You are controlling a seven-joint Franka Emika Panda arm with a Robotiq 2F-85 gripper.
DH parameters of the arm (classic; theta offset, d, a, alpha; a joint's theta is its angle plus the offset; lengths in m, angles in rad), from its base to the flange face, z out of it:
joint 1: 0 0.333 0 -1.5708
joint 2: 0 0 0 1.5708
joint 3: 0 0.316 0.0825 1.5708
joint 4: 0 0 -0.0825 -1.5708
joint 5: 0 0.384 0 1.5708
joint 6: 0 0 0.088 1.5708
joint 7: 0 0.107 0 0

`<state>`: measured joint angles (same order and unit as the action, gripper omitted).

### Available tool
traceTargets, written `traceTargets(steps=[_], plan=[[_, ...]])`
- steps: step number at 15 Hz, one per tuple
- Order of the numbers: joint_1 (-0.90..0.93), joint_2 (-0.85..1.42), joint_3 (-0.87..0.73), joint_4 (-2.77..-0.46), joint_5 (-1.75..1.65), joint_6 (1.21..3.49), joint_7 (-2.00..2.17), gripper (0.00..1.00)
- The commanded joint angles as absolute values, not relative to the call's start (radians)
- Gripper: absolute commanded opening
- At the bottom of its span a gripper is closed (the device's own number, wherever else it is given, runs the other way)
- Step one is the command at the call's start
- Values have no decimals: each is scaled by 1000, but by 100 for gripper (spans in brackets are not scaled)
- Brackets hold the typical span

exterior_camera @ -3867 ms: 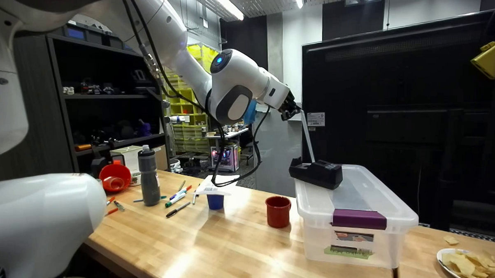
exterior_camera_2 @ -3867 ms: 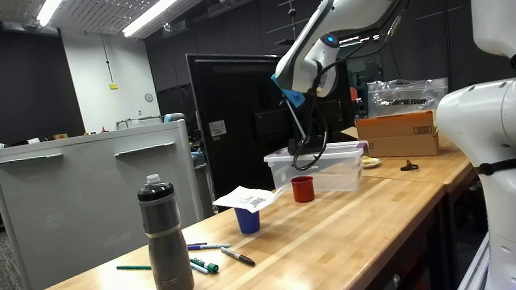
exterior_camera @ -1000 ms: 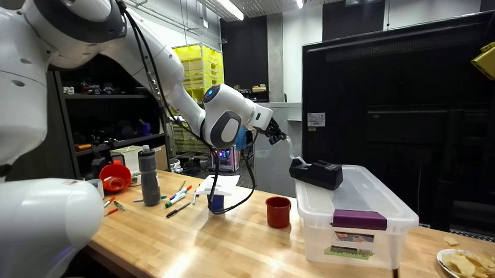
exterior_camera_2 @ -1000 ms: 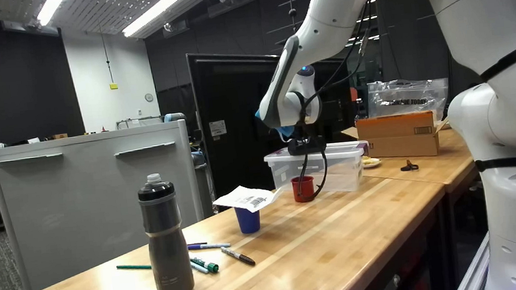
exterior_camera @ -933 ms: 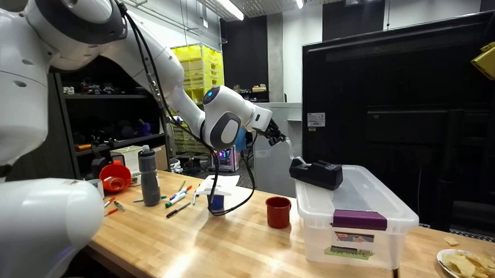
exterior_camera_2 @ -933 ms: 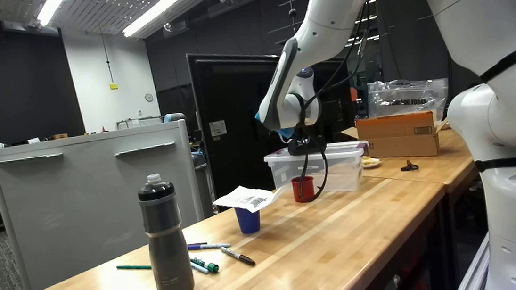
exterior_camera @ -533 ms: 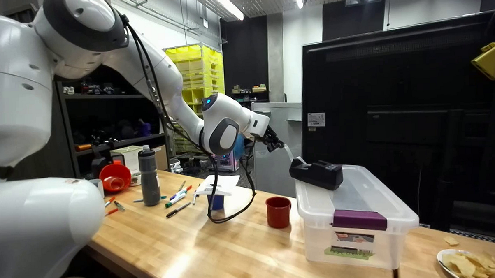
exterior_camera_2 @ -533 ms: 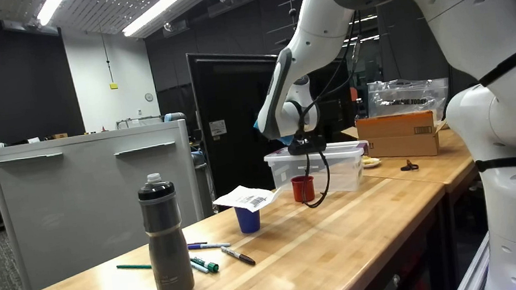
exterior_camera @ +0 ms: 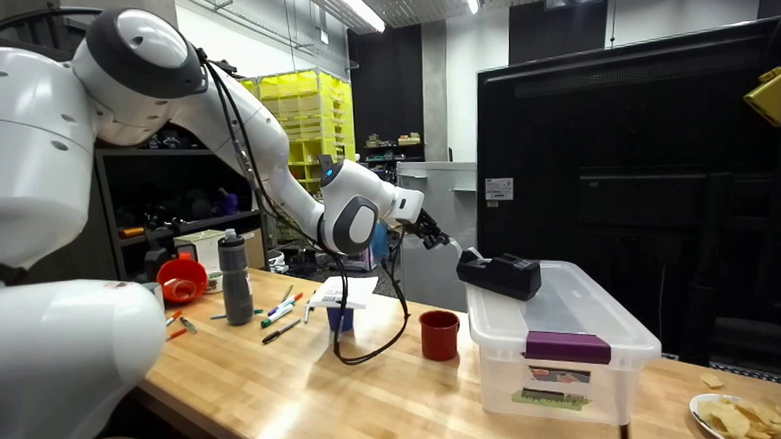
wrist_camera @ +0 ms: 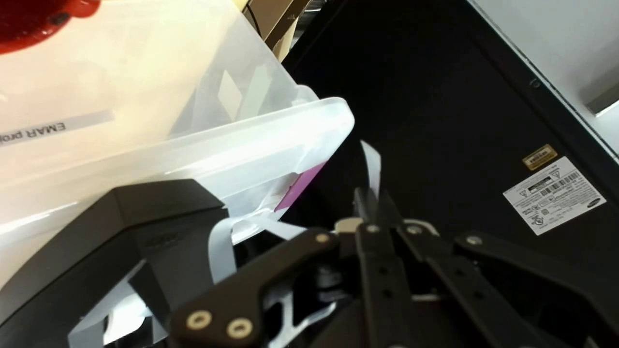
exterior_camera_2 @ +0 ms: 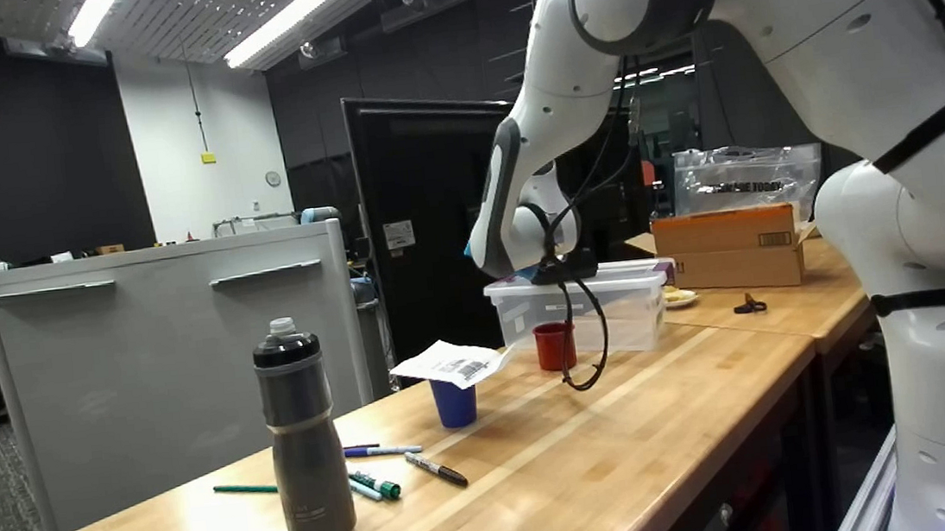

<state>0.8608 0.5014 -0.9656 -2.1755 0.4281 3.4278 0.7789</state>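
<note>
Lowered since the earlier frames, the end effector (exterior_camera: 448,241) has been brought much nearer to the black tape dispenser (exterior_camera: 501,277); the strip of tape (exterior_camera: 457,247), stretched long and straight a few seconds ago, is now seen in an exterior view as only a short length between the two; from this the pull is judged to have been relaxed, and since no clear parting can be made out, the tape is judged to be drawn out but probably not yet severed.

In the wrist view the fingers (wrist_camera: 375,241) are pressed together and the strip of tape is pinched at their tips; its end is left jutting past them, while a loop is curled just beside the tape dispenser and is then partly hidden, so whether it runs unbroken cannot be told; nothing else is seen to be touched.

The tape dispenser is rested on the lid (exterior_camera: 588,297) of a clear plastic box (exterior_camera: 500,378), close to its edge; on the desk (exterior_camera: 371,402), a red mug (exterior_camera: 439,338) is stood beside the box; farther off, a blue cup (exterior_camera_2: 456,406) is topped by a sheet of paper (exterior_camera_2: 447,361).
</note>
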Motion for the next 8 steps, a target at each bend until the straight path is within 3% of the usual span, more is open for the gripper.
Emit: traceTargets(steps=[1,8], plan=[[899,575,-1006,-2150,459,3416,782,0],[947,658,-1041,-2144,455,3425,779,0]])
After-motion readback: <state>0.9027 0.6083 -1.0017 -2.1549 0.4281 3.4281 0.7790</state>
